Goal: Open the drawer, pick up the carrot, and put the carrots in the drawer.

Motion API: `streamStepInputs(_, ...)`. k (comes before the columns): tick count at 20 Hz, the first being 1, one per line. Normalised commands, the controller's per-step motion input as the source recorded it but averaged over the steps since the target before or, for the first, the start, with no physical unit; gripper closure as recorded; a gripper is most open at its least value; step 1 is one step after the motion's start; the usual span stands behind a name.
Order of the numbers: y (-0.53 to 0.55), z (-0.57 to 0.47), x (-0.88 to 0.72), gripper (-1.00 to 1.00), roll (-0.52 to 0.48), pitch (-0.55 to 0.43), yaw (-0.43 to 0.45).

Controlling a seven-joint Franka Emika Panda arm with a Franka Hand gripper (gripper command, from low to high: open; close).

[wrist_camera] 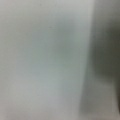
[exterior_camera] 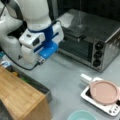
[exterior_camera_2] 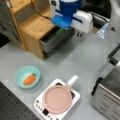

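The drawer of the light wooden cabinet stands pulled open, its dark grey tray also showing in a front view. The carrot lies in a teal bowl at a front view's lower left, well away from the drawer. My gripper hangs over the table beside the open drawer, also seen in a front view; its fingers are hidden behind the white and blue hand. The wrist view gives only a blurred pale grey surface with a dark band on its right.
Something green lies inside the drawer. A white hot plate carries a pink pan near the bowl. A steel toaster oven stands along the table's side. The bowl's rim shows at a front view's bottom.
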Motion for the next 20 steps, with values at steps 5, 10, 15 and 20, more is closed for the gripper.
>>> streamStepInputs(5,-0.19,-0.06,0.19,-1.00,0.009,0.023,0.111)
streamStepInputs(10,-0.01,-0.02,-0.09,-1.00,-0.010,0.012,0.085)
streamStepInputs(15,0.02,-0.04,-0.43,-1.00,-0.011,-0.019,0.090)
streamStepInputs(20,-0.05,-0.16,-0.54,-1.00,-0.027,-0.108,0.094)
